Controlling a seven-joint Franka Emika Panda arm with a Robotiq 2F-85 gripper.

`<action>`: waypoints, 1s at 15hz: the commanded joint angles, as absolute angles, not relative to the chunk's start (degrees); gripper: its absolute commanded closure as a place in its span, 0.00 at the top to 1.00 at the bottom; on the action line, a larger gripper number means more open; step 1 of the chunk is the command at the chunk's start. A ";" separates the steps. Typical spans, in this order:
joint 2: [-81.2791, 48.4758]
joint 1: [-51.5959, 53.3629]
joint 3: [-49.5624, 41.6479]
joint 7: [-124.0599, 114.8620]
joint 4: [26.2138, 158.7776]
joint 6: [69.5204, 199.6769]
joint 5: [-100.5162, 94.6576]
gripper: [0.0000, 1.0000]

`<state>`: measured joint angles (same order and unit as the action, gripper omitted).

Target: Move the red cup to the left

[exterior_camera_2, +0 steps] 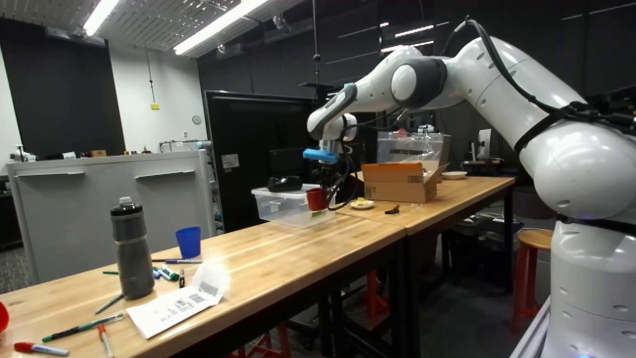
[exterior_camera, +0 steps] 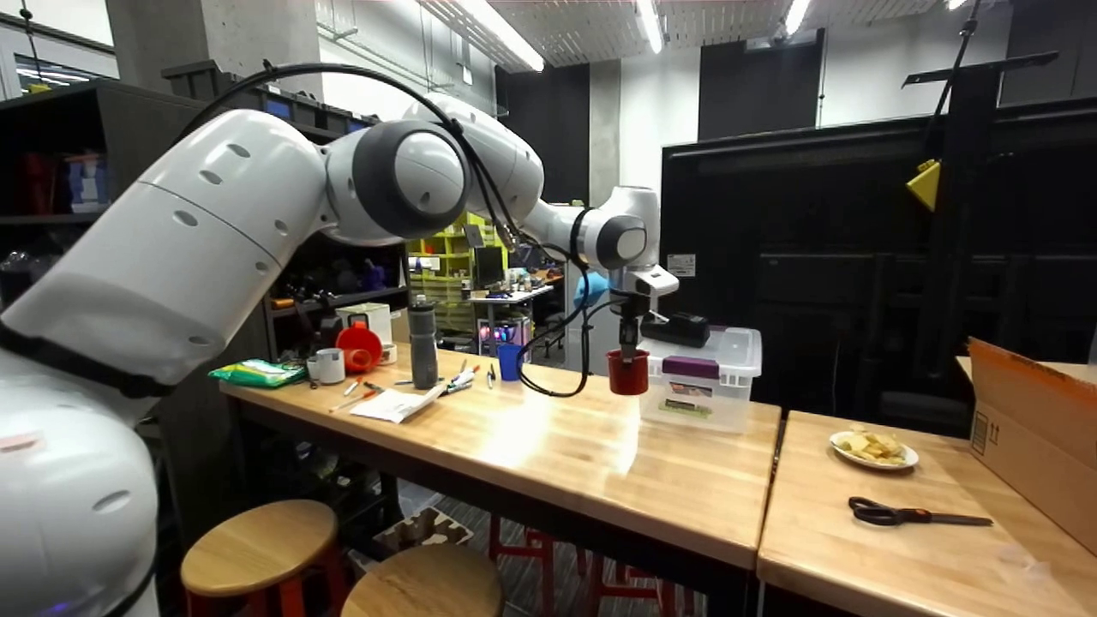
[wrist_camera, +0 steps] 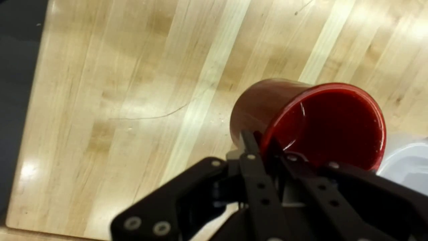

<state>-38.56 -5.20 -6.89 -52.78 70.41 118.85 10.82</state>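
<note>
1. The claw point(wrist_camera: 260, 139) pinches the red cup point(exterior_camera: 630, 381) by its rim.
2. The cup hangs above the table point(exterior_camera: 668, 480), near the clear bin point(exterior_camera: 739, 401).
3. The bin's label point(exterior_camera: 688, 408) and the printed paper point(exterior_camera_2: 174, 309): too small to read from here.
4. The cardboard box point(exterior_camera: 1039, 456) carries upward arrows point(exterior_camera: 992, 431).

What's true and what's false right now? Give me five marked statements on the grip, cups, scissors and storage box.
1. The gripper pinches the red cup by its rim. True.
2. The red cup is set down. False: it hangs above the table.
3. The blue cup stands upright. True.
4. The scissors are on the plate. False: the scissors lie apart from the plate.
5. The storage box has a tape dispenser on its lid. True.
</note>
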 commanded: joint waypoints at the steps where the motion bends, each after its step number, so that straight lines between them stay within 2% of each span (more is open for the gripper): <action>1: -34.94 -2.72 -6.53 -51.28 72.94 118.76 9.11 0.02; 15: -35.13 7.85 -6.45 -53.36 66.98 115.77 -3.32 0.02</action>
<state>-35.81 6.64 -6.46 -52.41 69.16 118.43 -1.51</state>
